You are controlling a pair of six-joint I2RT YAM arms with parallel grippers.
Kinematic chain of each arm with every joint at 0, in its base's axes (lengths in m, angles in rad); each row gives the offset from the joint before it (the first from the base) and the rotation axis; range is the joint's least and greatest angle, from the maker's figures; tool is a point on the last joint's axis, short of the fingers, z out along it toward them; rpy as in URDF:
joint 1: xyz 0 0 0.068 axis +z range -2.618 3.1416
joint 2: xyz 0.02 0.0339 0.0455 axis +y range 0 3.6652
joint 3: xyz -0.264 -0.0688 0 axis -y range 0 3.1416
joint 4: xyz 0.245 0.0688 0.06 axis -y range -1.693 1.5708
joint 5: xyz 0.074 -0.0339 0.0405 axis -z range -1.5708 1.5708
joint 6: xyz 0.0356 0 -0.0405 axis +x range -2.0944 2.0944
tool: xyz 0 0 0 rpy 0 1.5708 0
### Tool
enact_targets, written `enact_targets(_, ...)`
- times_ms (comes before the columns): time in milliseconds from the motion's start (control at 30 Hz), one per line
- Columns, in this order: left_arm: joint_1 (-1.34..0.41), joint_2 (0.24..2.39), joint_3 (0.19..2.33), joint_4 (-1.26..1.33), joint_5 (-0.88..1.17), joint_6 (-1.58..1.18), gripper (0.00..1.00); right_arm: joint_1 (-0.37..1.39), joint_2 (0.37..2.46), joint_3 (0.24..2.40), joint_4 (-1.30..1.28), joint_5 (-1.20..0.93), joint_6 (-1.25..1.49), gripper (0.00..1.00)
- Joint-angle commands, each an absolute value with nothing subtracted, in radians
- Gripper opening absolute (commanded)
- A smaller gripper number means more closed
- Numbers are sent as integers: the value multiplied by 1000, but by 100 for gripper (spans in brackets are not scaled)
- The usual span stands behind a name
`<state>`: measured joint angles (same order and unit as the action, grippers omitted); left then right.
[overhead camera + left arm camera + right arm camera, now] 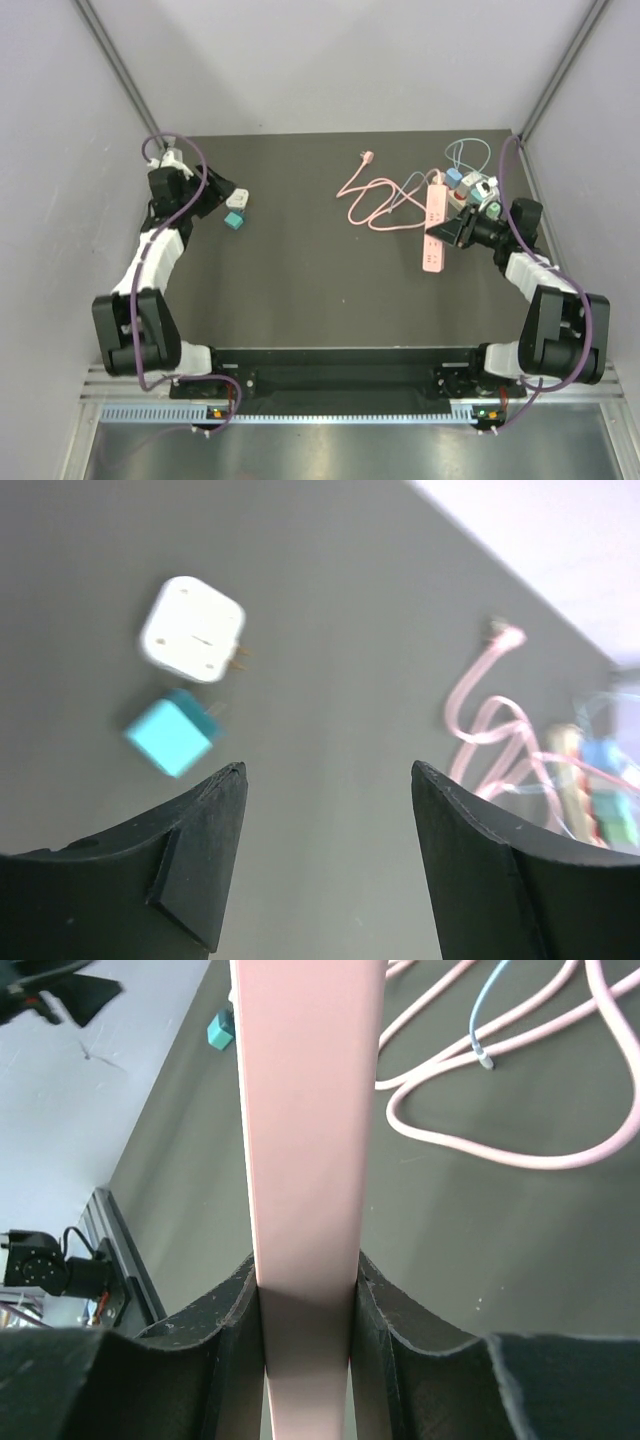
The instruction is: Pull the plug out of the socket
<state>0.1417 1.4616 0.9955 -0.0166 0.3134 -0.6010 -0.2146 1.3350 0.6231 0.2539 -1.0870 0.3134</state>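
A pink power strip [434,228] is held up over the right of the dark mat, its pink cord [372,200] looped to its left. Blue, teal and white plugs [466,187] sit beside its far end. My right gripper [447,233] is shut on the strip's side; in the right wrist view the strip [305,1120] runs up between both fingers [232,1335]. A white plug [241,198] and a teal plug [234,219] lie loose on the mat at the left. My left gripper [231,190] is open and empty just above them; they show in the left wrist view as white [193,629] and teal [170,733].
White and blue cables [468,155] curl at the far right behind the strip. Grey walls close the mat [320,290] on three sides, and a metal rail [330,412] runs along the near edge.
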Motion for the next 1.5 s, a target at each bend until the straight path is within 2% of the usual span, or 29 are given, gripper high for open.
enact_targets(0, 146, 1298, 937, 28, 449, -615, 72, -227, 1364, 676, 261, -1131, 272, 0)
enact_targets(133, 144, 1183, 844, 37, 560, -624, 73, -215, 1419, 695, 142, -1120, 189, 0)
enact_targets(267, 134, 1100, 764, 43, 636, -611, 74, -187, 1511, 738, -95, -1082, 40, 0)
enact_targets(467, 69, 1042, 724, -57, 629, -500, 76, -127, 1574, 744, -121, -1011, 8, 2)
enact_targets(767, 6, 1008, 719, -137, 598, -426, 76, -66, 1640, 793, -209, -908, -57, 15)
enact_targets(967, 5, 1003, 716, -127, 618, -433, 76, -66, 1640, 811, -245, -862, -81, 31)
enact_targets(1200, 5, 1000, 715, -123, 624, -433, 76, -72, 1589, 850, -308, -792, -149, 56)
enact_targets(1467, 5, 994, 712, -120, 632, -434, 76, -123, 1503, 914, -420, -732, -254, 73)
